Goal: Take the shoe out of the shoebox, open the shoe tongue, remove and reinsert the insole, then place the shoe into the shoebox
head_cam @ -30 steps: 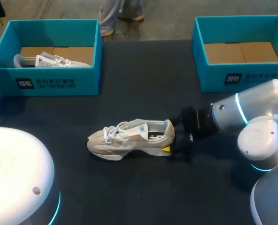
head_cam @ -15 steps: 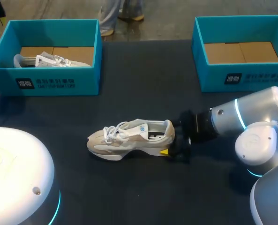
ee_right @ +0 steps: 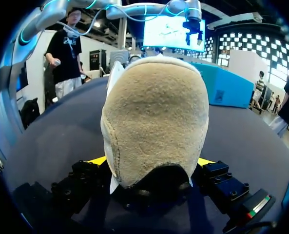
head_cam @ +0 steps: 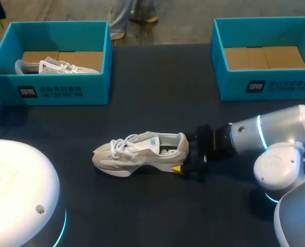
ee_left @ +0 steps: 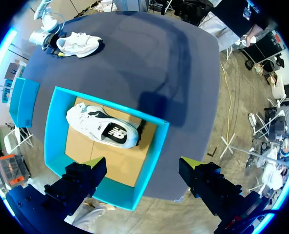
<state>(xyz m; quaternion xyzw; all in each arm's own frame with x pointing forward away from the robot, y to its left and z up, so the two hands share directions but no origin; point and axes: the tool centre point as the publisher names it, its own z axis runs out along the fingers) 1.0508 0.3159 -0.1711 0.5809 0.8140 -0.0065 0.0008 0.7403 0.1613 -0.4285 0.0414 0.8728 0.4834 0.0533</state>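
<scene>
Out of the left box (head_cam: pixel 65 92) and down on the dark table (head_cam: pixel 157 103): beige shoe (head_cam: pixel 137 154), upright on its sole. Well apart from the left box, nearer the robot than it and off toward the side of the right box (head_cam: pixel 265 85). Toe turned toward the left box's side of the table, heel turned away from it. White laces crossed over the tongue, collar open upward.

Right gripper (ee_right: pixel 151 165) clamped on the shoe's heel. From the right wrist, one yellow tip against each side of the heel, low down by the sole, with the heel filling the whole space between the fingers. Right arm (head_cam: pixel 275 134) stretched low over the table, beyond the shoe as reckoned from the left box.

Inside the left box, on its cardboard floor: white shoe (ee_left: pixel 103 127), upright on its sole, close to one wall.

Left gripper (ee_left: pixel 142 170) high above the left box, looking almost straight down into it. Fingers (ee_left: pixel 83 178) spread wide apart, gripping nothing, well clear of the box walls. White casing of the left arm (head_cam: pixel 18 190) nearer the robot than the left box.

Right box teal like the left box, level with it across the table, brown cardboard floor showing.
</scene>
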